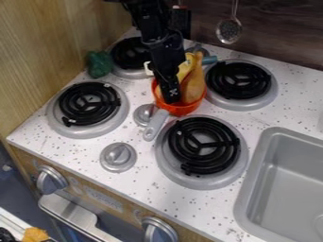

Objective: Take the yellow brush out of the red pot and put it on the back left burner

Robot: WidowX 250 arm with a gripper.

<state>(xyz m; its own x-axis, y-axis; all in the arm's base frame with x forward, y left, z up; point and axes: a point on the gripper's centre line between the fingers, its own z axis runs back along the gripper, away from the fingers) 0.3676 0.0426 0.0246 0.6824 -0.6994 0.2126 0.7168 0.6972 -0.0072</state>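
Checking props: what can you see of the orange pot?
The pot is small, round, orange-red, plastic-looking and apparently upright among the burners. Its grey handle points toward the counter's front. A yellow piece and a tan piece stick out. The gripper is at its opening; contact is unclear.

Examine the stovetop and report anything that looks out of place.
The orange pot sits between the burners rather than on one, which looks odd, and a tan object sticks up past its rim. I see no spill or damage.
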